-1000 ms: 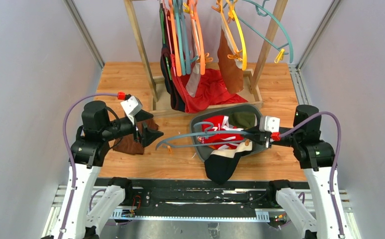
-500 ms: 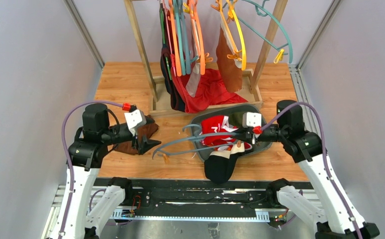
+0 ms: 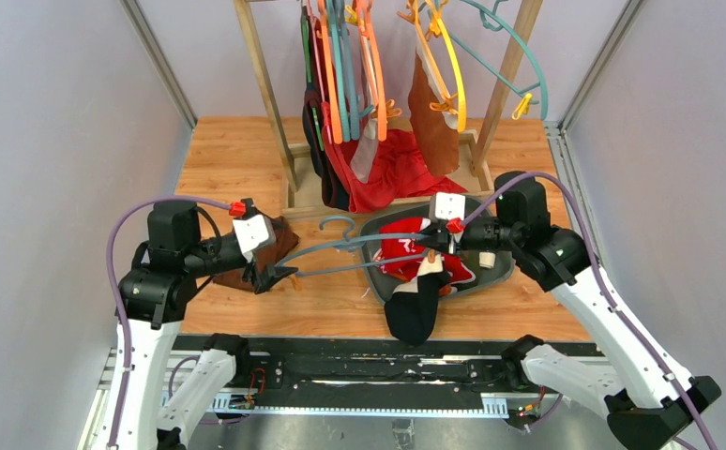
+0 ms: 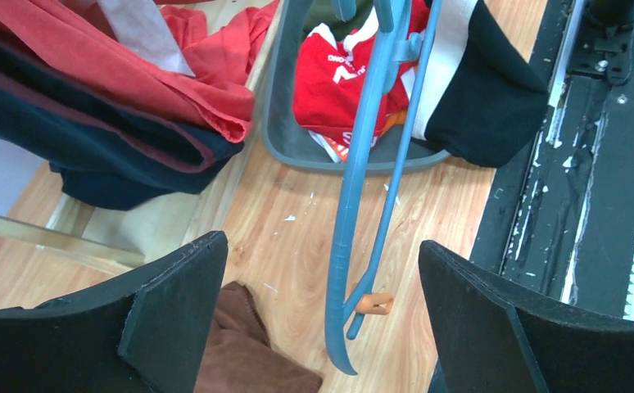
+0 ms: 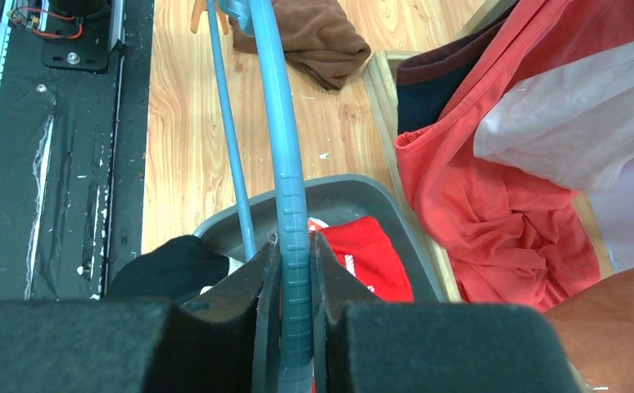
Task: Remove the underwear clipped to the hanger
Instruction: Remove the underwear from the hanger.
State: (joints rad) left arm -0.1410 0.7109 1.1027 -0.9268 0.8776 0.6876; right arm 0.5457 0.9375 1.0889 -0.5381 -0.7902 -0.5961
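Seemingly not yet done: right claw [image 5: 296,255] clamps the blue hanger [image 4: 353,205], left claw [image 4: 322,250] wide open, underwear [image 3: 404,251] still on hanger, rack hangers [image 3: 352,66] left.

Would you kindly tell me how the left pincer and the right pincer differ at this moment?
The left pincer stands wide open and holds nothing; the right pincer is shut on the blue plastic hanger. The left pincer sits over the wooden table beside the crumpled brown cloth; the right pincer sits over the grey plastic tray. Both are black and face that hanger.
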